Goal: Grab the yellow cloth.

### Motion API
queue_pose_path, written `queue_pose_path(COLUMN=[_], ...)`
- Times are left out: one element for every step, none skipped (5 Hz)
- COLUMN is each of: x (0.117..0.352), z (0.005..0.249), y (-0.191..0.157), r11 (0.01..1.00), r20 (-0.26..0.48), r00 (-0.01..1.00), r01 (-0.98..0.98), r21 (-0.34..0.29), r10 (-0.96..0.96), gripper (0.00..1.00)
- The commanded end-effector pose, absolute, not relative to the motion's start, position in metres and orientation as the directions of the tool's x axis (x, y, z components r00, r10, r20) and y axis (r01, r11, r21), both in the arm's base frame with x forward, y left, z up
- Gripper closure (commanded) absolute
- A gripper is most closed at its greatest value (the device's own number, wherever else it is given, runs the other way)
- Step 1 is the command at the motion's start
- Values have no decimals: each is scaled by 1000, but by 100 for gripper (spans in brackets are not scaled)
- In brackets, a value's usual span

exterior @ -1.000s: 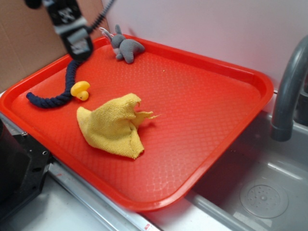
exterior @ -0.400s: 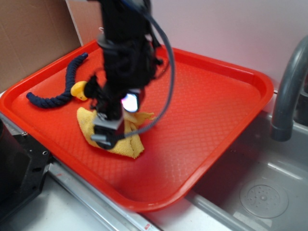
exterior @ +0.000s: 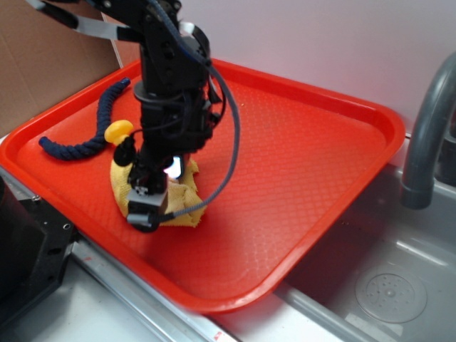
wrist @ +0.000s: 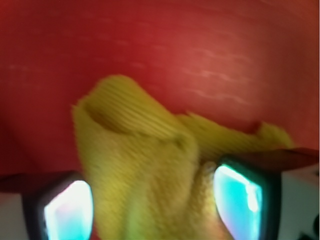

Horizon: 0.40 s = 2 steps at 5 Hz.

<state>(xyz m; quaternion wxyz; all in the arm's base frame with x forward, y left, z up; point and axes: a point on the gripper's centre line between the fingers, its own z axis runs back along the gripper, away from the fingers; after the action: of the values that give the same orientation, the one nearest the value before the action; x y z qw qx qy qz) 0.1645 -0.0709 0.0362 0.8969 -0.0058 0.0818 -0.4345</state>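
On the red tray [exterior: 313, 142], a dark blue rope [exterior: 85, 135] is lying near the left rim, with a small yellow duck [exterior: 117, 132] just beside it. Right of the duck, the black arm is reaching steeply down, its claw [exterior: 146, 206] [wrist: 152, 200] standing released, fingers [wrist: 240, 195] straddling the yellow cloth [exterior: 178, 203] [wrist: 145, 165], which is sitting bunched on the tray's front-left part.
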Motion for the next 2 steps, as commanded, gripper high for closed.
queue_pose_path(x=[140,120], z=[31,13], y=[-56,-42], r11=[691,749], r20=[-237,-299], r00=[659,697], r01=[719,655], r21=[-82,-103], r10=[-714,-651], gripper=[100,100])
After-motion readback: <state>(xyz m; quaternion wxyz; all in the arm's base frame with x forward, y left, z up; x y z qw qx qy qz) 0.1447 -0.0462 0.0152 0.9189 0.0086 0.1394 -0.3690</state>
